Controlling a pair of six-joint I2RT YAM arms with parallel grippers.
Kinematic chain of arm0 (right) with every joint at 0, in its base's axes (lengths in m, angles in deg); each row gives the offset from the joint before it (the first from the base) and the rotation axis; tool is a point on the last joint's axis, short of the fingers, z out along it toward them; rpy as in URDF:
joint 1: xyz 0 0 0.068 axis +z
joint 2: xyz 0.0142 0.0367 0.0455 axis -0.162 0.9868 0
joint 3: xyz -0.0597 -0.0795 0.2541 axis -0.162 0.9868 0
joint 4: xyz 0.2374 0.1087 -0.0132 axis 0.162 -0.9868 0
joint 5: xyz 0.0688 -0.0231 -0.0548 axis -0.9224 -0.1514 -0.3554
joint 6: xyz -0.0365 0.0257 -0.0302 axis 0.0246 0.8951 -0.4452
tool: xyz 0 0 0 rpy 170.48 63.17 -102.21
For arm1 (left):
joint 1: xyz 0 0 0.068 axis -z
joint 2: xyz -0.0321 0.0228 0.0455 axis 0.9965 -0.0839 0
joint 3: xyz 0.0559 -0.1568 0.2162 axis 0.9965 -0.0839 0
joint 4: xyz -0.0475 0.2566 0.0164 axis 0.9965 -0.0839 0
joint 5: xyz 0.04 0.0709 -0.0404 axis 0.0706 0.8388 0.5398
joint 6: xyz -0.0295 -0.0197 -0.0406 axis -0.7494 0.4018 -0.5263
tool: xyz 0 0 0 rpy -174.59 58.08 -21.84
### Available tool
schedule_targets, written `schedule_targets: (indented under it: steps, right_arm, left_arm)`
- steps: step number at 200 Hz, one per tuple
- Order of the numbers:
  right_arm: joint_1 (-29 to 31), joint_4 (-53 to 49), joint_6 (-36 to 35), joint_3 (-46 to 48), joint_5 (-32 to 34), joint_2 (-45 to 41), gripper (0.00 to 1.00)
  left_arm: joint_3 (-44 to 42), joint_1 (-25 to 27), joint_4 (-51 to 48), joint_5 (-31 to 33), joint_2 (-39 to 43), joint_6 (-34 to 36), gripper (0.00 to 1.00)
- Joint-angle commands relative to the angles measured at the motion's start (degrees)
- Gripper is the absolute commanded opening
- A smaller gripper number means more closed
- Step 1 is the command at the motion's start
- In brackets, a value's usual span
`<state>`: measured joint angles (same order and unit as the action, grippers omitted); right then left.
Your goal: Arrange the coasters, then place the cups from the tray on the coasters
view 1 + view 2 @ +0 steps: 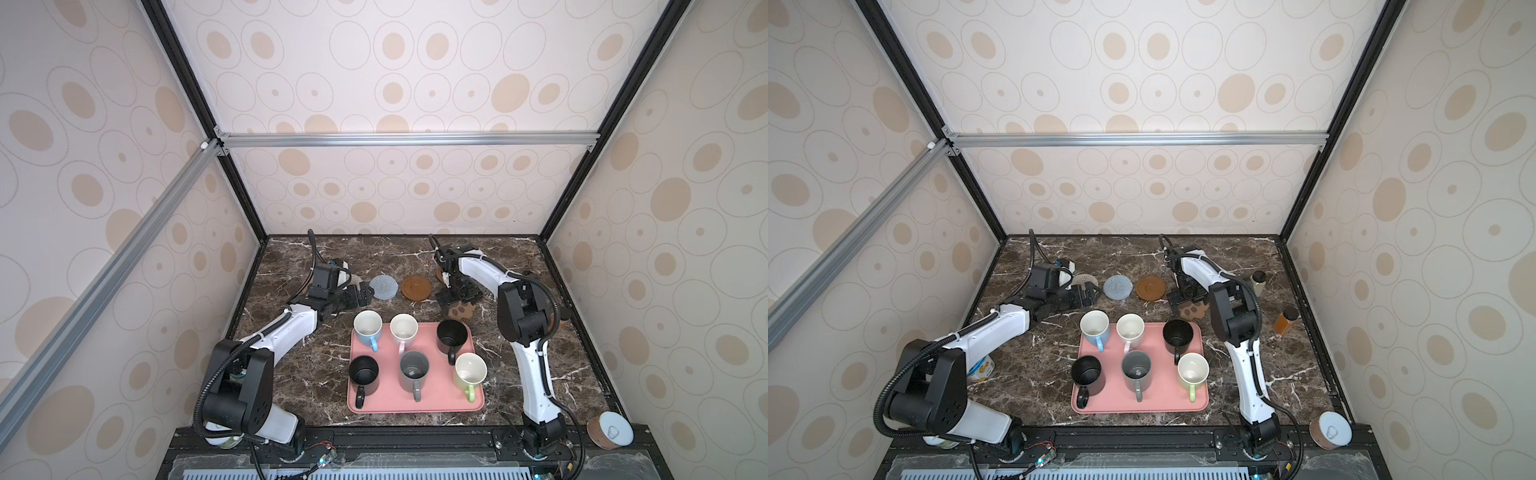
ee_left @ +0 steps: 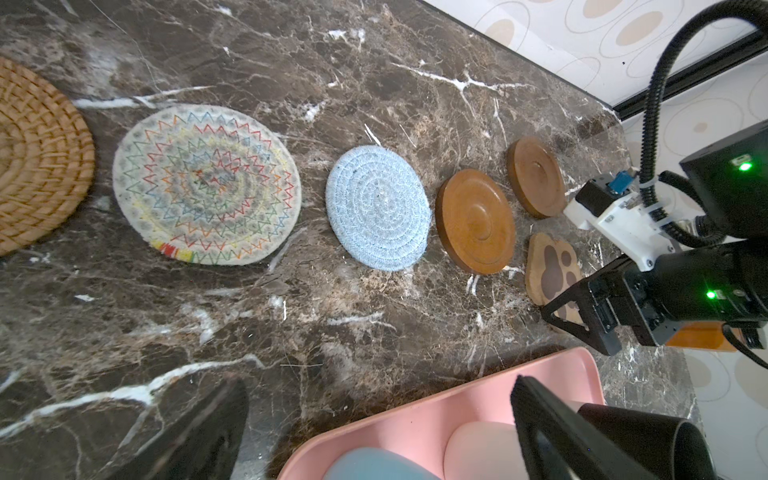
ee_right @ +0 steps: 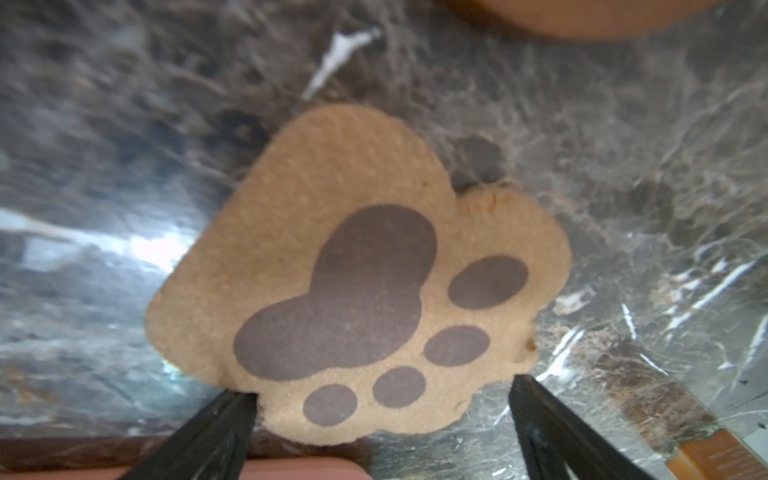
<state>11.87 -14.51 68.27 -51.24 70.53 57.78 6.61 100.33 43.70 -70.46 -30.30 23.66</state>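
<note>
A row of coasters lies behind the tray: tan rattan [image 2: 37,158], cream woven [image 2: 205,185], grey-blue [image 1: 383,286], two brown discs [image 2: 476,220] [image 2: 536,176] and a paw-shaped one [image 3: 361,282]. My right gripper [image 3: 380,390] is open, low over the paw coaster's toe end, with a finger on each side. The coaster lies flat on the table. My left gripper [image 1: 361,296] is open and empty, left of the grey-blue coaster. The pink tray [image 1: 415,405] holds several cups: light blue [image 1: 368,328], pale pink [image 1: 403,328], grey [image 1: 413,370], pale green [image 1: 469,370] and two black [image 1: 452,334] [image 1: 363,372].
An amber bottle [image 1: 1285,320] and a pale bottle [image 1: 1258,282] stand near the right wall. A white-lidded can [image 1: 610,430] lies at the front right corner. Another can [image 1: 982,368] sits under my left arm. Walls enclose three sides of the marble table.
</note>
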Motion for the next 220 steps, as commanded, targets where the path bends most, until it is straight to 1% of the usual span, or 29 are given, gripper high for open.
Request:
schedule_targets:
  steps: [1, 28, 69, 88, 147, 186, 203, 220]
  right_arm:
    - [-1.24, -0.14, 0.95, 3.00, 2.89, 1.00, 0.99]
    - [-1.74, -0.48, 1.02, 3.27, 1.52, -0.35, 0.98]
    - [-1.85, 1.03, 2.44, 1.87, -6.28, -4.95, 0.98]
    - [-1.83, 1.87, 4.19, -0.23, -7.88, -4.89, 0.99]
    - [-1.85, 1.98, 10.18, -8.35, -7.52, 2.20, 0.99]
    - [-1.63, 2.25, 11.89, -8.74, -9.33, 5.20, 0.99]
    - [-1.60, 1.86, 11.76, -8.30, -8.24, 5.93, 0.98]
    - [-1.60, 0.49, 11.36, -7.97, -4.85, 6.45, 0.98]
  left_arm:
    - [1.10, -0.20, -0.26, 0.23, 1.07, -0.30, 1.00]
    - [1.07, -0.20, -0.44, 0.31, 1.16, -0.09, 1.00]
    - [0.84, -0.22, -0.40, 0.37, 1.49, -0.04, 1.00]
    - [0.66, -0.19, -0.27, 0.52, 1.52, -0.13, 1.00]
    - [0.36, -0.19, -0.08, 0.27, 1.82, -0.23, 1.00]
    - [0.20, -0.19, -0.12, 0.48, 2.10, -0.26, 1.00]
    - [0.30, -0.21, -0.15, 0.35, 2.13, -0.22, 1.00]
    - [0.55, -0.24, -0.18, 0.29, 2.06, -0.24, 1.00]
